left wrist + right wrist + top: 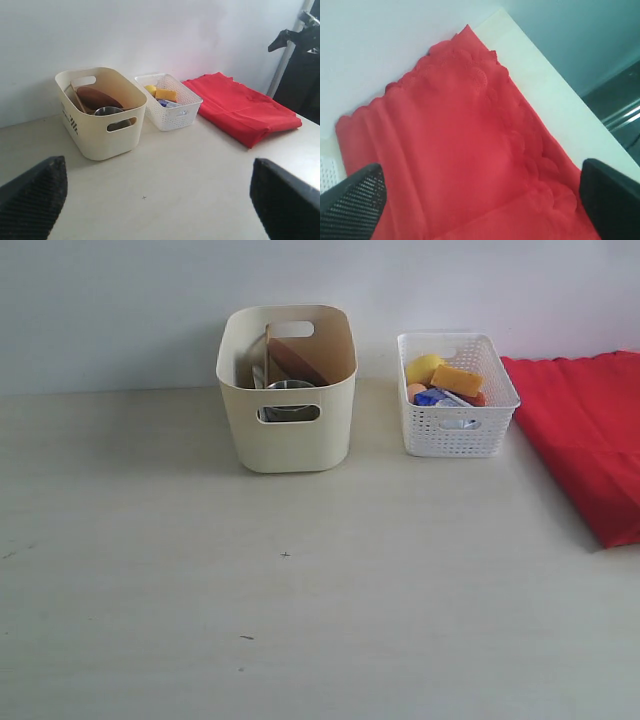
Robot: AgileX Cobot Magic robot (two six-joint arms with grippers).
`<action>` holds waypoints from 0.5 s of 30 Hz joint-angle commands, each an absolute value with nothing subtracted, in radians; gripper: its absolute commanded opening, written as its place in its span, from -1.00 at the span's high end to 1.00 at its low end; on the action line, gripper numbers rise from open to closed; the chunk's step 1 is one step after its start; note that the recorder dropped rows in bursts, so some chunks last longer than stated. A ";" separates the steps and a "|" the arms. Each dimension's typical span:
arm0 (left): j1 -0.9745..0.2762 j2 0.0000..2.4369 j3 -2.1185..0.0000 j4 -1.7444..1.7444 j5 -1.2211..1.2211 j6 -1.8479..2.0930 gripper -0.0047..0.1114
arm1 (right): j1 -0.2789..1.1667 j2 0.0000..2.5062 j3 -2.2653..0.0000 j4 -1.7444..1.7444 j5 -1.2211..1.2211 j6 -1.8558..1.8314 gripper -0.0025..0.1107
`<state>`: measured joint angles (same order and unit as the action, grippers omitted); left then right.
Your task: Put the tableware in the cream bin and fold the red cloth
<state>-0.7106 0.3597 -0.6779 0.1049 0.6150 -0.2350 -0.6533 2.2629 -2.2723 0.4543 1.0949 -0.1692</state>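
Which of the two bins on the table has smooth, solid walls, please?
The taller cream bin, holding the brown plate and steel cup; the lower white basket beside the red cloth has lattice walls.

Near the table's (150, 590) back edge stands the bin (287, 435), plate (294, 360) and cup (290, 388) inside; the basket (460, 435) sits just right of it, the cloth (590, 430) beyond, near the back right corner.

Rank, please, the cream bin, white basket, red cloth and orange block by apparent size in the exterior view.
1. cream bin and red cloth: unranked, alike, and the cloth runs off frame.
2. white basket.
3. orange block.
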 commanded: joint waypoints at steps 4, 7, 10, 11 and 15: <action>-0.710 0.357 -0.675 0.104 0.575 -0.240 -0.70 | -0.641 1.947 -2.144 0.431 1.221 -0.138 -0.74; -0.710 0.357 -0.675 0.104 0.575 -0.240 -0.70 | -0.614 1.773 -1.978 0.408 1.186 -0.181 -0.54; -0.710 0.352 -0.675 0.104 0.571 -0.240 -0.70 | -0.579 1.613 -1.801 0.385 1.105 -0.224 -0.33; -0.710 0.349 -0.675 0.104 0.564 -0.240 -0.70 | -0.560 1.501 -1.670 0.385 1.047 -0.244 -0.18; -0.710 0.345 -0.675 0.106 0.529 -0.215 -0.70 | -0.528 1.235 -1.354 0.399 0.901 -0.269 0.10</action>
